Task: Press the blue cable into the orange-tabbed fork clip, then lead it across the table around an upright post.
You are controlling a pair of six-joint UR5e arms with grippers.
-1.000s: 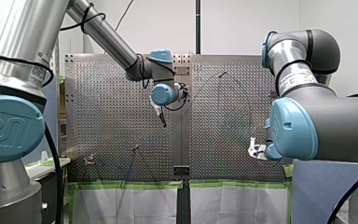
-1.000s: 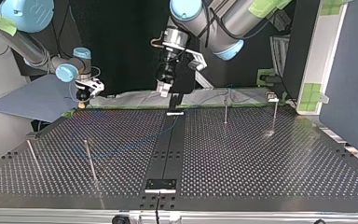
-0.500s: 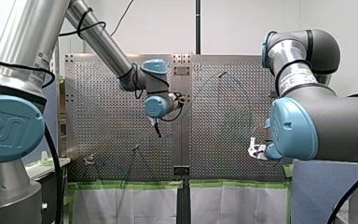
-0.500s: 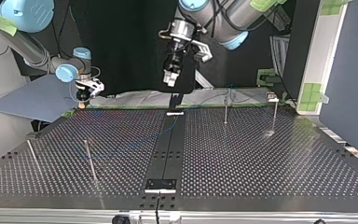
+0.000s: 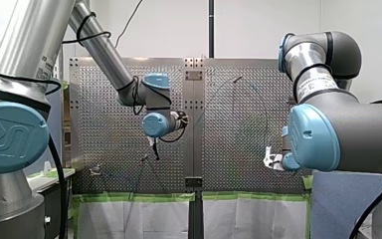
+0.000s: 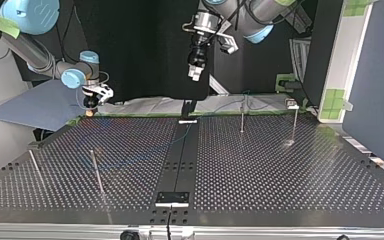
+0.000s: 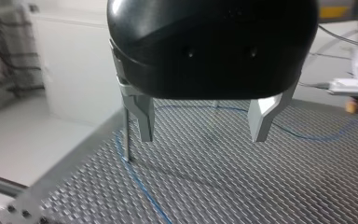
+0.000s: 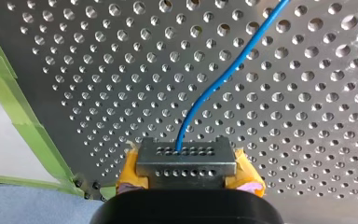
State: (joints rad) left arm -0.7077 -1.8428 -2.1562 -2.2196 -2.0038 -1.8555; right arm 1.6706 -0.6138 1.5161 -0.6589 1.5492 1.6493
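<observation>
2 poses: left gripper (image 7: 203,135) high above table (image 6: 280,175), released, empty; right gripper (image 8: 186,163) clenched on blue cable (image 8: 223,74).

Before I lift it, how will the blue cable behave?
Likely floppy: the blue cable curves loosely away from my right end effector. Probably light, being thin, so it should sag and trail; it may snag the upright post it lies beside.

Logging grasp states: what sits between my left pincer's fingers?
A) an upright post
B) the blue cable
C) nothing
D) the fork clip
C: in the left wrist view the left pincer hangs open and empty above the table, on which the blue cable lies.
</observation>
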